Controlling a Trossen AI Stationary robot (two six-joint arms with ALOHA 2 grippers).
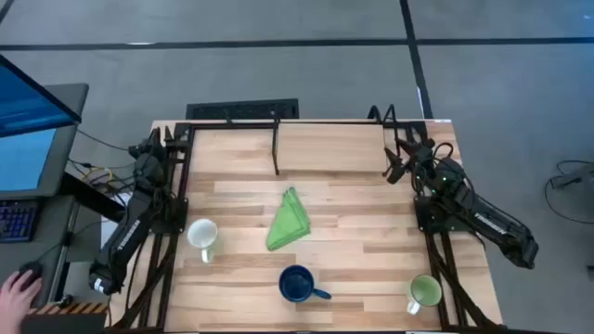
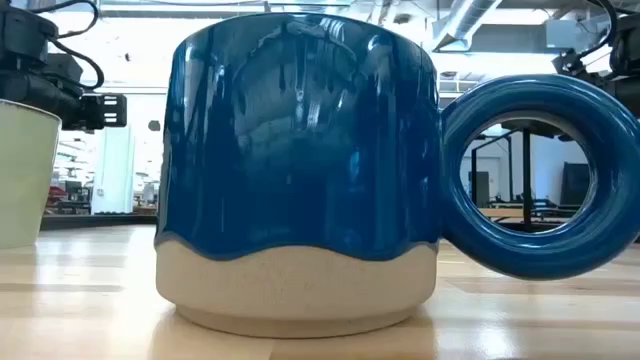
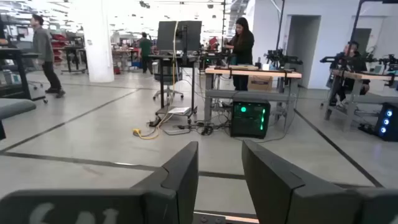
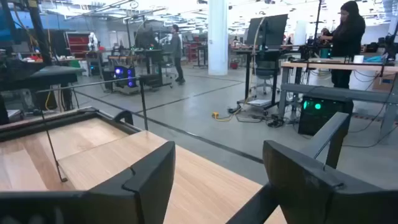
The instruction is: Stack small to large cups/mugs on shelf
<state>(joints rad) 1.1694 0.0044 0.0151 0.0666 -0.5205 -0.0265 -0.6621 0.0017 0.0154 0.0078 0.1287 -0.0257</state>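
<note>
high view has the whole wooden table (image 1: 353, 232) laid out, with the three mugs sitting along the lower part of the frame. the white mug (image 1: 202, 236) is at lower left, just beside the left arm (image 1: 130, 232). the dark blue mug (image 1: 297, 283) is bottom centre with its handle pointing right. the light green mug (image 1: 424, 292) is at lower right near the table edge. a folded green cloth (image 1: 290, 221) lies in the middle, above the blue mug and apart from it.

the shelf (image 1: 278, 139) is the strip along the top edge of the table, framed by black posts and a rail, and none of the mugs are on it.

the left gripper (image 1: 156, 144) is parked at the upper left corner of the table and the right gripper (image 1: 401, 153) at the upper right corner, both well away from the mugs. in the wrist views both sets of fingers are spread apart with nothing between them, the right one wider.

in the low view the blue mug fills nearly the whole frame, upright on the wood, with its bare sandy base showing. in the high view a hand (image 1: 19, 289) rests at the far lower left, off the table.
</note>
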